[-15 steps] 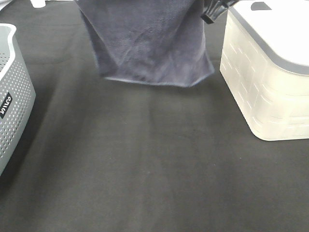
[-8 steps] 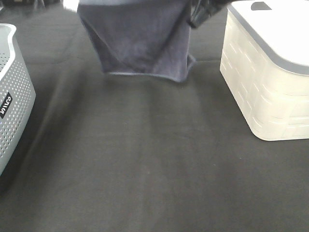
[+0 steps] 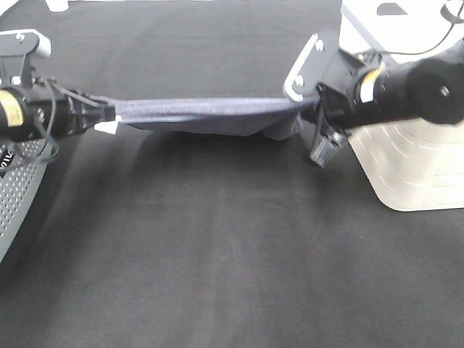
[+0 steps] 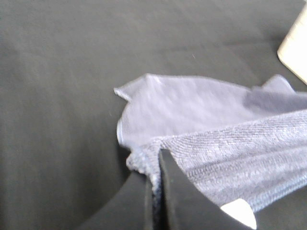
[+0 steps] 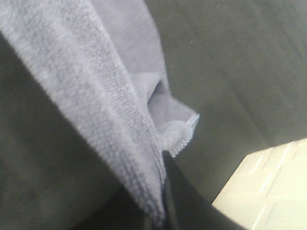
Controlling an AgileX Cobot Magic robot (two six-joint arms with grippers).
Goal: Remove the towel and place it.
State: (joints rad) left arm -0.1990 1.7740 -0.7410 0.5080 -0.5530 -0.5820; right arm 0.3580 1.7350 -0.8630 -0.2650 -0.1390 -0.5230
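Placement is in hand: left gripper [image 3: 101, 116] and right gripper [image 3: 308, 109], each clamped tight on an end, stretch the towel [image 3: 210, 114] low over the black table [image 3: 232, 254], so the next move likely calls for lowering and letting go.

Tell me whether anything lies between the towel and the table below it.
Nothing visible. The towel hangs between the left end effector and right end effector over bare table; basket and box stand aside.

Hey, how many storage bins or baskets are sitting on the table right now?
2. A grey perforated basket sits at the far left of the high view; a white box stands at the far right. Others could lie outside the frame.
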